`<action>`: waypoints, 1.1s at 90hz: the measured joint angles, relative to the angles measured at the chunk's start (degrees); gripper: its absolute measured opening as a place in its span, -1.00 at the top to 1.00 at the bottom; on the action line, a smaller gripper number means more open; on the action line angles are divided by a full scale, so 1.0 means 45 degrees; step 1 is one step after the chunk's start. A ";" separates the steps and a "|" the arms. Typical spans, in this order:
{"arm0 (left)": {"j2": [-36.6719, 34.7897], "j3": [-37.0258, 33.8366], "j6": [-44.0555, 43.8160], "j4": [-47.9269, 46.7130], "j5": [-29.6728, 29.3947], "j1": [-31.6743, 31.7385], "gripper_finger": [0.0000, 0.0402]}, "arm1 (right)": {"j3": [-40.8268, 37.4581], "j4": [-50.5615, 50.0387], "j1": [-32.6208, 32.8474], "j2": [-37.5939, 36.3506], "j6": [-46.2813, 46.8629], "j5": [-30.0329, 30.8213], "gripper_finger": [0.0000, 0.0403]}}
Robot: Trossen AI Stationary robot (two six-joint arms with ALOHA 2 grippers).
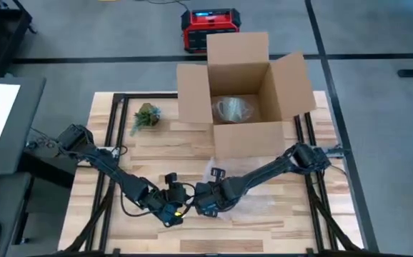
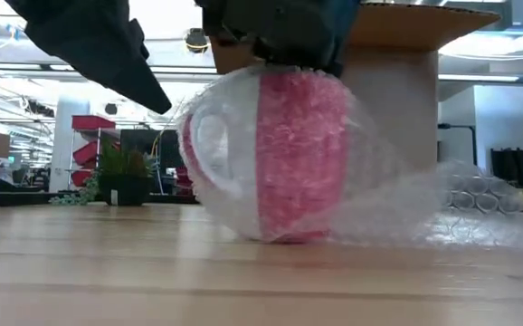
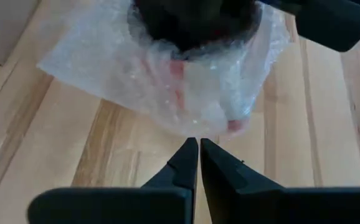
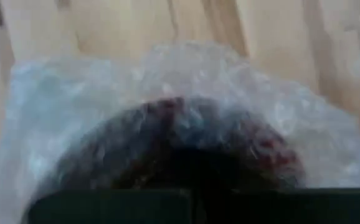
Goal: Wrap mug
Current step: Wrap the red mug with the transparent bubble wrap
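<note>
The left tool (image 3: 198, 149) has its two fingers pressed together with nothing between them, its tips just short of the bubble wrap (image 3: 105, 68) and not touching it. Directly ahead of those tips stands the red mug (image 2: 302, 154) upright on the desk (image 2: 108, 272), bundled in the wrap. The right tool (image 1: 208, 200) sits on top of the bundle; whether its fingers are parted or clamped cannot be told. Behind it stands an open cardboard box (image 1: 246, 135).

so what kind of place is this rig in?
Likely a robotics lab or workshop: a wooden table on a grey floor, an open cardboard box for packing, and a big hall with red shelves and ceiling lights behind.
</note>
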 joint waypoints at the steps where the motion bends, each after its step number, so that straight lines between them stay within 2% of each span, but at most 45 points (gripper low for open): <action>1: 0.0000 0.0000 0.0000 -0.0001 0.0000 -0.0001 1.00 | 0.0000 -0.0001 0.0000 0.0021 -0.0041 -0.0074 1.00; 25: 0.0000 0.0000 -0.0058 -0.0232 0.0005 0.0001 1.00 | -0.0141 -0.0329 0.0142 -0.1190 -0.0142 -0.0990 1.00; 44: 0.0000 0.0000 -0.0119 -0.0243 0.0015 -0.0004 1.00 | -0.0083 -0.0273 0.0459 -0.2982 0.0151 -0.0643 1.00; 52: 0.0000 0.0000 -0.0173 -0.0253 0.0078 -0.0004 1.00 | -0.0083 0.0171 0.0452 -0.3031 0.0149 -0.0127 1.00; 60: 0.0000 0.0000 -0.0189 -0.0253 0.0107 -0.0004 1.00 | -0.0124 0.0313 0.0421 -0.2944 0.0149 -0.0184 1.00; 76: 0.0000 0.0000 -0.0243 -0.0258 0.0112 -0.0009 1.00 | -0.1514 0.1337 0.0181 -0.2438 0.0241 -0.0537 1.00; 99: 0.0000 0.0000 -0.0289 -0.0376 0.0119 -0.0013 1.00 | -0.2311 0.2692 -0.0120 -0.1597 0.0243 -0.2226 1.00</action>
